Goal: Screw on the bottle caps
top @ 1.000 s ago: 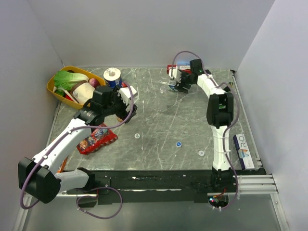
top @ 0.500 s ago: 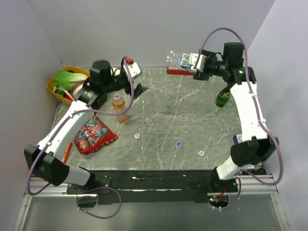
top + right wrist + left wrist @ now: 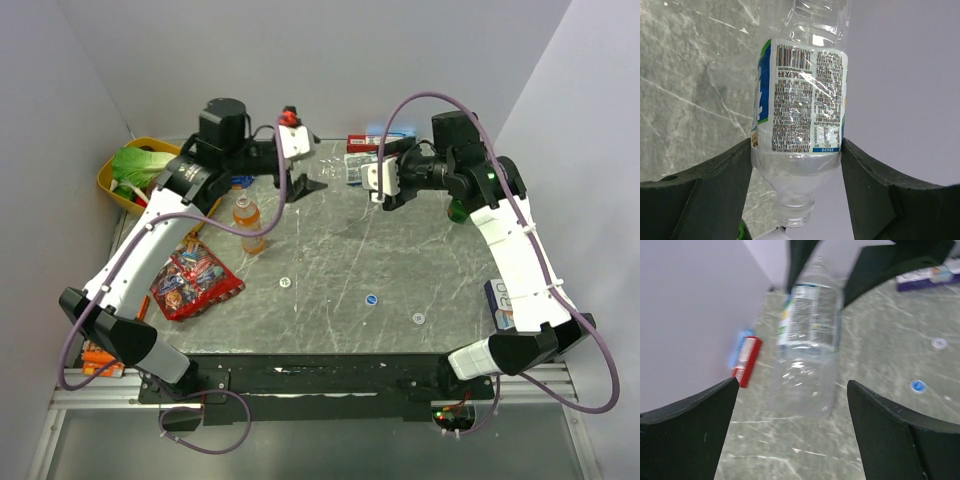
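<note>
Handover is our reading of the step in hand. The right gripper [image 3: 796, 145] is clamped on the water bottle [image 3: 802, 95], one finger on each side between the label and the neck. It holds the bottle out near the middle of the far edge of the desk [image 3: 330, 250], apparently lifted off the surface. We see the open neck pointing back toward the right wrist, so no cap can reach the thread as things stand. The left gripper [image 3: 792, 384] faces the bottle's base with its fingers [image 3: 690, 420] spread wide and nothing between them, near but not touching. To do this well, we think the left fingers should slide around the bare clear body between label and base, square to the bottle's axis, and close gently, since thin plastic will likely dent and slip; the right gripper ought to let go only once that grip is firm. Then the neck would be free for a cap. Toward the near edge lie a white cap [image 3: 285, 283] left of centre, the blue cap [image 3: 371, 299] in the middle and a second white cap [image 3: 418, 318] further right, each apart from the others. The orange drink bottle [image 3: 250, 222] stands upright toward the left edge; whether it has a cap we cannot tell. We would steer clear of the green glass bottle [image 3: 458, 210] by the right edge.
</note>
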You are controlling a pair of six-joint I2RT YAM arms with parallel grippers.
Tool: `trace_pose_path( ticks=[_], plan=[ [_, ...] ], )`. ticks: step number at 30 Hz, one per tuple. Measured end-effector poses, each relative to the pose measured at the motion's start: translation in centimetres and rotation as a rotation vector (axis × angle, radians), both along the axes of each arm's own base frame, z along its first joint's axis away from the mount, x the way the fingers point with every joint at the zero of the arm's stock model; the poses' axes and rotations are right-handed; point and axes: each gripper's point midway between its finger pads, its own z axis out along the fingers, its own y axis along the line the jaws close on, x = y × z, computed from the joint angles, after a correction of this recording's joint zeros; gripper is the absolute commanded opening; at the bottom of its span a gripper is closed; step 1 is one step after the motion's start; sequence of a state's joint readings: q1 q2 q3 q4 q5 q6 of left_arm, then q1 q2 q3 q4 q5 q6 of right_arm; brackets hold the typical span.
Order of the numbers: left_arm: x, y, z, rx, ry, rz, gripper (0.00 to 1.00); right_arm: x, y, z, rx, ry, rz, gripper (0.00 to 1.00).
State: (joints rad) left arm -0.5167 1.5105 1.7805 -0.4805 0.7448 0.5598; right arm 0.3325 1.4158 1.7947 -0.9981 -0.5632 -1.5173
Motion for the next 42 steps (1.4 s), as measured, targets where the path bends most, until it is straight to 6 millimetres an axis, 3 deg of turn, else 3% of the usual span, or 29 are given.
trace_pose_path(
  ticks=[6,19,27,31,38,42],
  plan=[
    [-1.5,-2.0,-3.1,0.079,0.059,-0.054,0.96,-0.8,1.5,0.8,-0.026,-0.034,0.037,0.27],
    [0.6,-3.8,-6.7,0.142,-0.014,0.035,0.96,-4.6,4.0,2.2,-0.054,-0.098,0.138,0.23],
    [0.9,-2.5,-10.1,0.117,-0.063,0.12,0.96,-4.5,3.5,2.1,-0.068,-0.102,0.111,0.14],
    [0.3,-1.8,-9.6,0.078,-0.096,0.139,0.96,-4.4,3.3,2.0,-0.058,-0.088,0.095,0.11],
    [-0.1,-1.6,-6.2,-0.044,-0.109,0.165,0.96,-4.7,3.0,2.3,-0.035,-0.073,0.082,0.07],
    [-0.2,-1.8,-6.0,-0.062,-0.093,0.164,0.96,-5.0,3.1,2.2,-0.029,-0.058,0.085,0.06]
  ],
)
